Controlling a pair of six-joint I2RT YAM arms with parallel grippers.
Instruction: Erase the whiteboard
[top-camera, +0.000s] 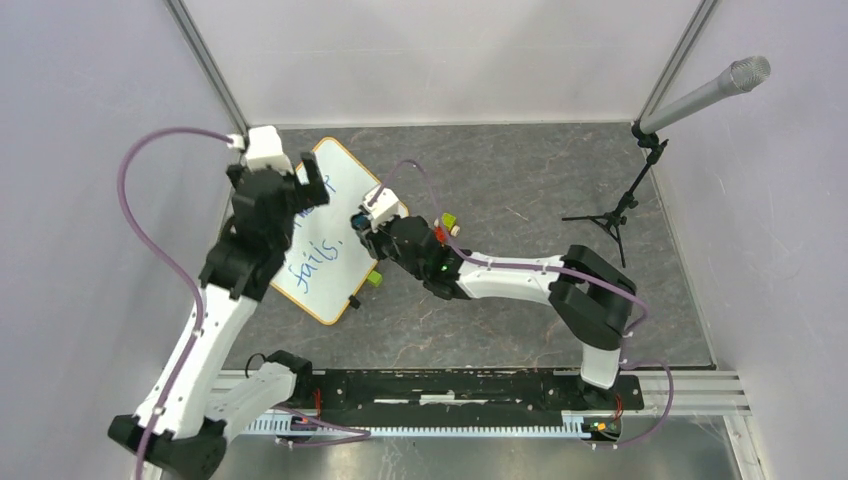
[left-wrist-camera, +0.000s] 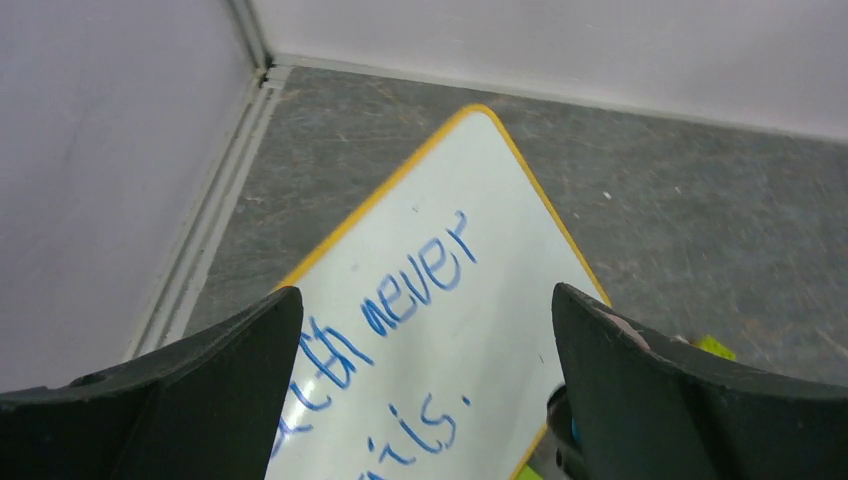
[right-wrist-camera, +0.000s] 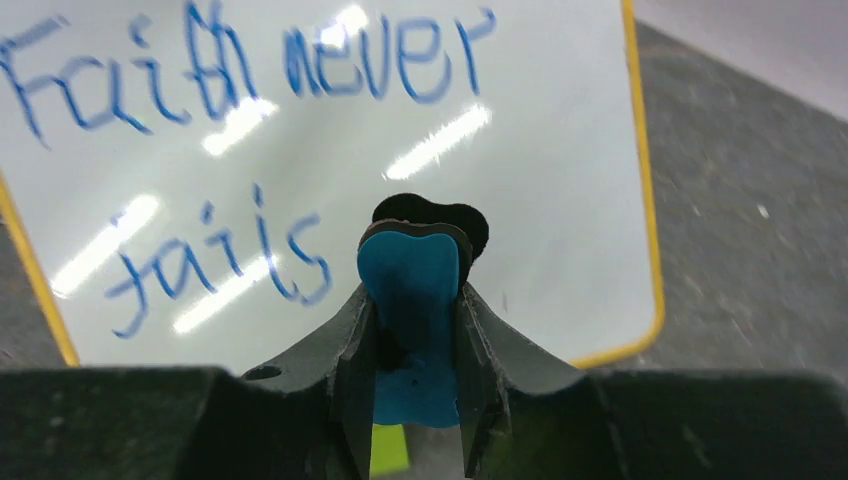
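The whiteboard (top-camera: 345, 185) lies flat at the back left, with an orange-yellow rim and blue handwriting "Faith never fails." My left gripper (top-camera: 280, 190) is open and empty above the board's left part; in the left wrist view its jaws (left-wrist-camera: 425, 400) straddle the writing on the whiteboard (left-wrist-camera: 500, 250). My right gripper (top-camera: 358, 228) is shut on a blue eraser (right-wrist-camera: 410, 270) with a black pad. It sits at the board's right edge, and in the right wrist view the gripper (right-wrist-camera: 415, 297) points over the whiteboard (right-wrist-camera: 540, 200), just right of "fails".
A small green object (top-camera: 374, 277) lies off the board's right edge, also showing in the right wrist view (right-wrist-camera: 388, 450). A microphone (top-camera: 705, 95) on a black tripod stand (top-camera: 622, 208) stands at the back right. Walls and frame posts enclose the grey table (top-camera: 520, 180).
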